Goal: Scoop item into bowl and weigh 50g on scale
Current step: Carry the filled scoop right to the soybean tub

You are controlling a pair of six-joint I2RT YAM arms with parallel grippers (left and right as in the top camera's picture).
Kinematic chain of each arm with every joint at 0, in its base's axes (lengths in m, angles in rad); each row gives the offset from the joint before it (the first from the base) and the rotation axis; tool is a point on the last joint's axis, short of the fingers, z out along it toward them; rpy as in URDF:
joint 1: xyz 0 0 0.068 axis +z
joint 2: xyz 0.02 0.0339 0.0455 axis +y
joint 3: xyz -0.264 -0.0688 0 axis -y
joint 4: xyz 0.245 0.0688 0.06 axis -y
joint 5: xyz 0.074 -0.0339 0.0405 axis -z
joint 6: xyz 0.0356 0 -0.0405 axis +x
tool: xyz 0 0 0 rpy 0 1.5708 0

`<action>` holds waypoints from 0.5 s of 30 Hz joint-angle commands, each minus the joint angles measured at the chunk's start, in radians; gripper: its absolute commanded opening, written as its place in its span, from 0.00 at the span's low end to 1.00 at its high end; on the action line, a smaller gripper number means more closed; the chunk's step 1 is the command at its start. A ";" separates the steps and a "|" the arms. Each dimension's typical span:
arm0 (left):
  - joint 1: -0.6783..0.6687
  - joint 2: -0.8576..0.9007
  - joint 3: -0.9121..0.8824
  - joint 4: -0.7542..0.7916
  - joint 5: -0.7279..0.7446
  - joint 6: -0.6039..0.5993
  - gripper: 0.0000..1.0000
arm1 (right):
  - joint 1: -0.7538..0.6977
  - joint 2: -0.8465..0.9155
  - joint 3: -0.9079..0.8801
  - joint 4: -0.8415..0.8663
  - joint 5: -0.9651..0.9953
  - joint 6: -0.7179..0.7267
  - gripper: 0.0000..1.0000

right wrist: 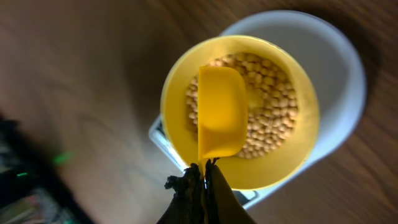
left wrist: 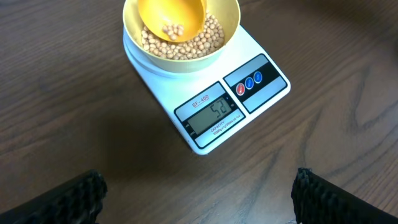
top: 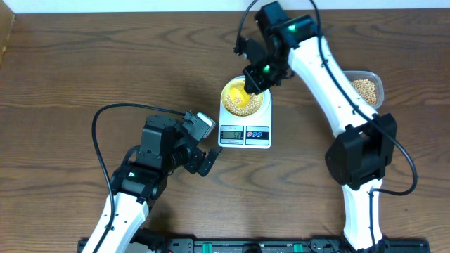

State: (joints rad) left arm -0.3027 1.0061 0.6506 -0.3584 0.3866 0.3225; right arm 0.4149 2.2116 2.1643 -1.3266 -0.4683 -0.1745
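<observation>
My right claw (right wrist: 204,169) is clamped on the spoon (right wrist: 221,115) handle — scoop directly over the bowl (right wrist: 309,118), handle running back to me. Beans (right wrist: 270,106) lie in it, on the scale (right wrist: 341,74); left claw (top: 206,143) gapes, idle.

Soft, even light; right wrist view blurred at left, perhaps from defocus

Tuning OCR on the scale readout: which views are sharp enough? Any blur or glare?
Overhead: even light, scale digits too small to read. Left wrist: display sharp, no glare, legible. Right wrist: spoon and beans in focus, table at left blurred, display not visible.
</observation>
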 commanded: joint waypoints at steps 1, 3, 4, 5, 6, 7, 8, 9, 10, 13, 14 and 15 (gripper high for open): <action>0.004 0.001 0.003 0.001 -0.006 0.014 0.98 | -0.038 0.006 -0.005 -0.002 -0.191 -0.026 0.01; 0.004 0.001 0.003 0.001 -0.006 0.014 0.98 | -0.061 0.005 -0.005 -0.003 -0.226 -0.030 0.01; 0.004 0.001 0.003 0.001 -0.006 0.014 0.98 | -0.075 0.001 -0.005 -0.005 -0.258 -0.045 0.01; 0.004 0.001 0.003 0.001 -0.006 0.014 0.98 | -0.085 -0.001 -0.005 -0.005 -0.279 -0.056 0.01; 0.004 0.001 0.003 0.001 -0.006 0.014 0.98 | -0.099 -0.005 -0.005 -0.005 -0.305 -0.068 0.01; 0.004 0.001 0.003 0.001 -0.006 0.014 0.98 | -0.115 -0.009 -0.005 -0.004 -0.330 -0.076 0.01; 0.004 0.001 0.003 0.001 -0.006 0.014 0.98 | -0.134 -0.018 -0.005 -0.005 -0.361 -0.090 0.01; 0.004 0.001 0.003 0.001 -0.006 0.014 0.97 | -0.160 -0.029 -0.005 -0.005 -0.391 -0.101 0.01; 0.004 0.001 0.003 0.001 -0.006 0.014 0.98 | -0.172 -0.035 -0.005 -0.005 -0.402 -0.108 0.01; 0.004 0.001 0.003 0.001 -0.006 0.014 0.98 | -0.235 -0.068 -0.004 -0.011 -0.431 -0.123 0.01; 0.004 0.001 0.003 0.001 -0.006 0.014 0.98 | -0.253 -0.078 -0.004 -0.019 -0.433 -0.131 0.01; 0.004 0.001 0.003 0.001 -0.006 0.014 0.97 | -0.265 -0.082 -0.005 -0.025 -0.433 -0.137 0.01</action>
State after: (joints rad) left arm -0.3027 1.0061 0.6506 -0.3584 0.3866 0.3225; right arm 0.1978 2.2009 2.1643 -1.3399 -0.8314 -0.2653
